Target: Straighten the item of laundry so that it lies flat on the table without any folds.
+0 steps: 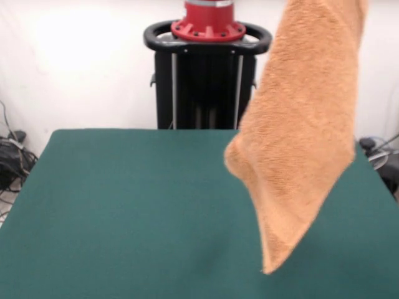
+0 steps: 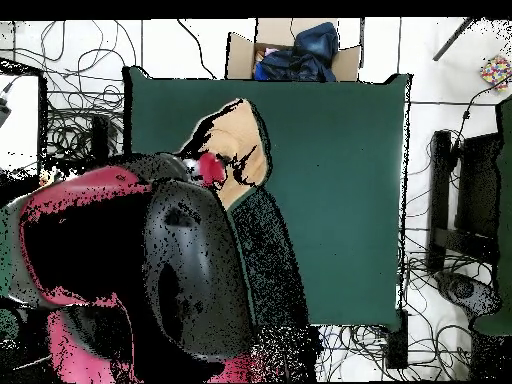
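Currently the table (image 1: 124, 212) fills the lower frame of the front view, its green top bare. Above its right side the towel (image 1: 305, 124) hangs in the air, draped in a long fold from the upper right edge down to a pointed corner at lower right. In the overhead view the red and black arm (image 2: 150, 270) covers the left half. The gripper itself is visible there, closed on the towel. Risk: lowering the cloth straight down would probably stack it on itself, leaving folds.
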`<state>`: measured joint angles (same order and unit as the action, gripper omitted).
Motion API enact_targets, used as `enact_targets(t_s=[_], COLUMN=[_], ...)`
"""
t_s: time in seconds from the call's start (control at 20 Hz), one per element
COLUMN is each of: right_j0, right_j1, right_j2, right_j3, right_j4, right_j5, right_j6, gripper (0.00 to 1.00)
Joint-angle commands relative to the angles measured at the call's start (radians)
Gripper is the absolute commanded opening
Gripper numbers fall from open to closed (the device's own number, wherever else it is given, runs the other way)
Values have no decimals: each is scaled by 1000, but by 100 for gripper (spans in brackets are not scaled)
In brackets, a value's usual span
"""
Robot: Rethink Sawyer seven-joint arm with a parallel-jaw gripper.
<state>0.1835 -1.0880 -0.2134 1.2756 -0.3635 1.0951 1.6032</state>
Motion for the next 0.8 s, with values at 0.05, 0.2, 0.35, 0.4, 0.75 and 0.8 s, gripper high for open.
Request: enact_targets(t_s=[0.05,0.2,0.35,0.4,0.75,0.8], right_j0=[-51,-82,-122,-136,-210,-218], right_j1=[4,3,-6,-9,-13,-13], right_j2=[75,86,109,117,158,162], right_j3=[126,148,194,211,280,289], right_j4=[-7,31,78,95,142,147], right_j5=[37,52,0,-22,-41,-45], right_j6=[-151,-141,-140,-139,-147,-149], gripper=[0,0,0,0,0,0])
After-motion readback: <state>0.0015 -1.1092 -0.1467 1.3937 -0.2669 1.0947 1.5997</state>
